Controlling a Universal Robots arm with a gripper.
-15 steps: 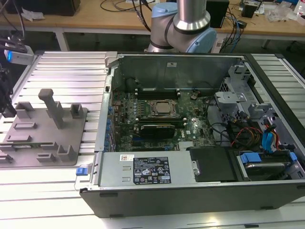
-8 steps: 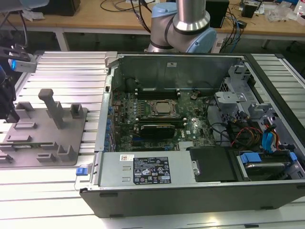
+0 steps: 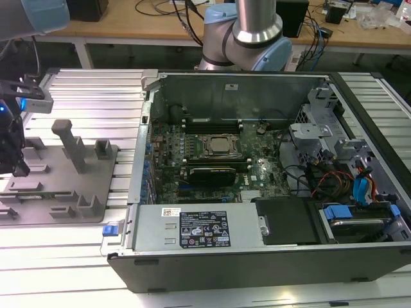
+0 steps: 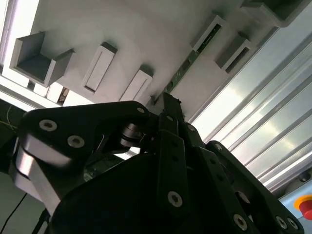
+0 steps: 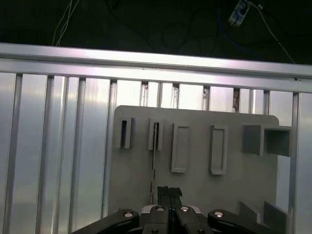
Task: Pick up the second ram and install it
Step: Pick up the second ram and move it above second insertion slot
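Note:
The second ram [image 5: 155,156] is a thin green stick seen edge-on. It stands in a slot of the grey fixture plate [image 5: 195,195]. In the second wrist view the second ram [image 4: 195,53] runs from a slot block down to my fingertips. My gripper [image 5: 169,191] has its black fingers drawn together at the near end of the stick, and in the second wrist view my gripper [image 4: 168,100] meets that same end. In the exterior view my gripper [image 3: 16,165] hangs low over the fixture plate [image 3: 64,199] at the exterior view's left.
The open computer case [image 3: 244,250] lies to the exterior view's right of the fixture. Its CPU socket [image 3: 218,146] sits between long memory slots [image 3: 212,123]. Upright grey posts [image 3: 67,144] rise from the fixture. Ribbed aluminium table slats [image 5: 58,146] surround the plate.

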